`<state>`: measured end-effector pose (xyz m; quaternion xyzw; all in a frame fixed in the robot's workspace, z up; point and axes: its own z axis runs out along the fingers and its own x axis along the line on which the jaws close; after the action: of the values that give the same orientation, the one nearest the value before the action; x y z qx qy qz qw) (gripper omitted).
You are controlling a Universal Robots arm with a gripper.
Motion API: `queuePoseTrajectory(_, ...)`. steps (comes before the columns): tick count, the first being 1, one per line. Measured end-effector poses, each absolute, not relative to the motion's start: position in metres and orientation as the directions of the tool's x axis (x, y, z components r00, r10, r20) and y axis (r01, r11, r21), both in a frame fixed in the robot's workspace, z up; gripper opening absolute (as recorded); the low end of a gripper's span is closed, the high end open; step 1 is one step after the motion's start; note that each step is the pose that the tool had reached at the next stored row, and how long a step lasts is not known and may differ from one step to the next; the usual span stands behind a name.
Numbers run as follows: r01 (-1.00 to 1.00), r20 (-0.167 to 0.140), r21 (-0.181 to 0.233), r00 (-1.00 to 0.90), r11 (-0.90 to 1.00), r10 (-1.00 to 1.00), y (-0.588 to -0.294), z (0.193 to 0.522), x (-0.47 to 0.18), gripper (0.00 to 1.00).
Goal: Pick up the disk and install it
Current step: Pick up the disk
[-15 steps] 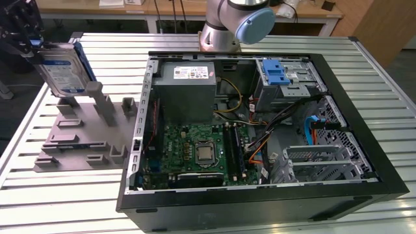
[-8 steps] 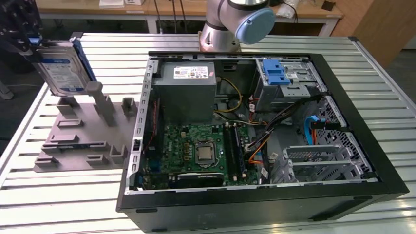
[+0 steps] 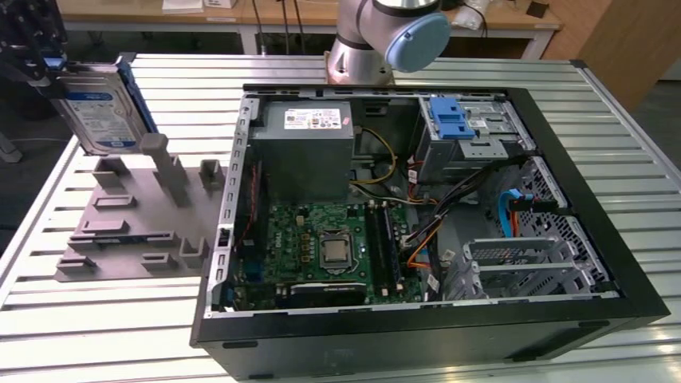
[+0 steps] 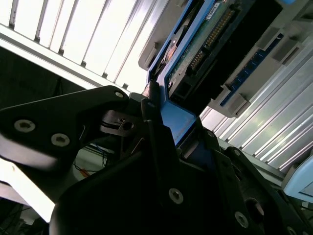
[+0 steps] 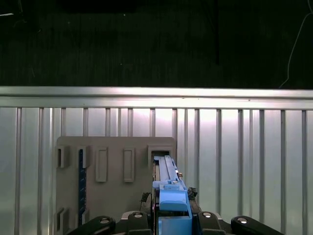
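The disk (image 3: 101, 116) is held upright in the air above the grey slotted holder (image 3: 117, 231) on the table (image 3: 107, 335) at the exterior view's left. The tool (image 5: 171, 215) is pinching the disk's blue end tab. Beside the holder, the open case (image 3: 426, 339) contains a power supply (image 3: 309, 140), a board (image 3: 319, 247) and a blue-latched cage (image 3: 468, 136).

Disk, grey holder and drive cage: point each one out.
disk (image 3: 101, 120), exterior view, on its blue-and-white label.
grey holder (image 3: 207, 215), exterior view, on its flat base.
drive cage (image 3: 452, 120), exterior view, on its blue latch.
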<state>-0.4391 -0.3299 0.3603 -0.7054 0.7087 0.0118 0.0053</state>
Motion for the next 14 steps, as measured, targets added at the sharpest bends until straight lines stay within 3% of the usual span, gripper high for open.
queuePoseTrajectory(14, -1.0, -0.024, 0.009, -0.005, 0.005, -1.0, -0.3299, 0.3692, -0.4391, 0.36)
